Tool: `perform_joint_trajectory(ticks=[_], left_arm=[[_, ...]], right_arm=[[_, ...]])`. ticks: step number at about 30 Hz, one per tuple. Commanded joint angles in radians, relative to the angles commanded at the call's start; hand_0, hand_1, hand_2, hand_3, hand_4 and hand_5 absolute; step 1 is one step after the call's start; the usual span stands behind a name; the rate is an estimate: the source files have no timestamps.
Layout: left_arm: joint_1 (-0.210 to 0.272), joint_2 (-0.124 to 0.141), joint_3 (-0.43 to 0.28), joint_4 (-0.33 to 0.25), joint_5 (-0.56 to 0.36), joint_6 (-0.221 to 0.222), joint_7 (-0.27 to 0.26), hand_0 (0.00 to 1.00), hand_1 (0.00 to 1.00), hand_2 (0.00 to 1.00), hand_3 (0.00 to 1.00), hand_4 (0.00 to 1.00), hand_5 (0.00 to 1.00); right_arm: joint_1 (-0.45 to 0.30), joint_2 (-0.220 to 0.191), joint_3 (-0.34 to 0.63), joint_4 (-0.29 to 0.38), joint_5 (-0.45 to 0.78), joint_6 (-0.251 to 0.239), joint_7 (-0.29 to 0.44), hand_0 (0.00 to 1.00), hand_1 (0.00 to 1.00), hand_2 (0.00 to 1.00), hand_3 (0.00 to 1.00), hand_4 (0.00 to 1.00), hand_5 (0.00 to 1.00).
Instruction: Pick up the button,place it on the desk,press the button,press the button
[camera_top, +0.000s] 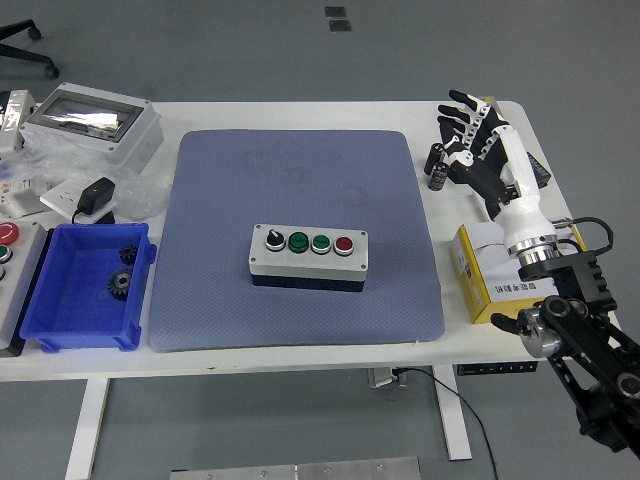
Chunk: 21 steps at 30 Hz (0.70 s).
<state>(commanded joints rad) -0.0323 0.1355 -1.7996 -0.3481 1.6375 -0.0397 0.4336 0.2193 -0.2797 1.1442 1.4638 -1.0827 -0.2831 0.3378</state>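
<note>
A grey button box (308, 256) lies near the middle of the blue-grey mat (296, 180). On its top sit a black selector knob, two green buttons and one red button. My right hand (468, 132) hovers over the table's right side, well to the right of the box and apart from it. Its fingers (459, 103) are spread and hold nothing. The left arm is out of sight.
A yellow and white carton (497, 278) lies under my right forearm. A small dark cylinder (436, 166) stands by the mat's right edge. A blue bin (85, 287) with black gears, a grey enclosure (90, 122) and a black adapter (95, 194) occupy the left.
</note>
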Motion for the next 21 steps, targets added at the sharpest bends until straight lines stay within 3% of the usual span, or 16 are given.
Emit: perform_joint_trajectory(ticks=[9,21], left_arm=[[0.001,0.006,0.002,0.002,-0.002,-0.001,-0.003,0.63,0.495,0.496,0.589,0.226,0.002],[-0.006,0.011,0.007,0.004,-0.013,0.003,-0.006,0.63,0.495,0.495,0.588,0.239,0.007]], right_arm=[[-0.054,-0.019,0.083,0.023,0.003,0.0,0.002,0.794,0.783,0.79,0.778,0.664,0.415],[-0.069,-0.021,0.141,0.039,-0.001,-0.001,-0.001,0.796,0.79,0.794,0.782,0.664,0.428]])
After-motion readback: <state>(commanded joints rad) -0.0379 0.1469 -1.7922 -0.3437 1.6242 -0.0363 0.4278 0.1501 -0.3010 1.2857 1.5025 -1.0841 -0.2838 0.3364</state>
